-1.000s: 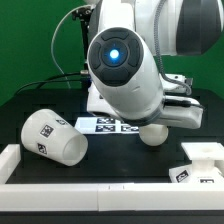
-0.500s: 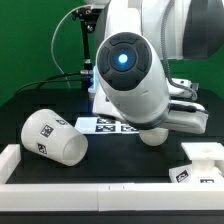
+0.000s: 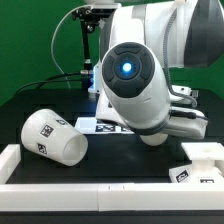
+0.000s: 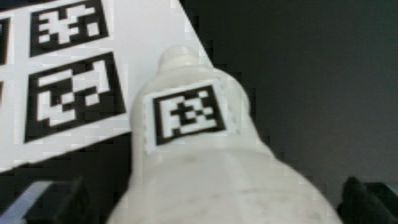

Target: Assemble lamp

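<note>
The white lamp bulb [image 4: 192, 150] lies on the black table with one square tag facing the wrist camera, its narrow neck pointing toward the marker board [image 4: 71, 70]. My gripper [image 4: 199, 208] is open, its dark fingertips [image 4: 39, 205] standing either side of the bulb's wide end with gaps showing. In the exterior view the bulb [image 3: 153, 137] peeks out under the arm, and the jaws are hidden by it. The large tapered shade [image 3: 52, 137] lies on its side at that view's left. The small base [image 3: 201, 158] sits at the right.
The marker board [image 3: 103, 125] lies flat behind the bulb. A low white border [image 3: 100, 186] runs along the table's front edge. A black stand with cables [image 3: 85, 45] rises at the back. The big arm body [image 3: 135, 80] hides the middle.
The arm has swung toward the exterior view's right and come lower over the bulb. The shade, base and bulb have not moved.
</note>
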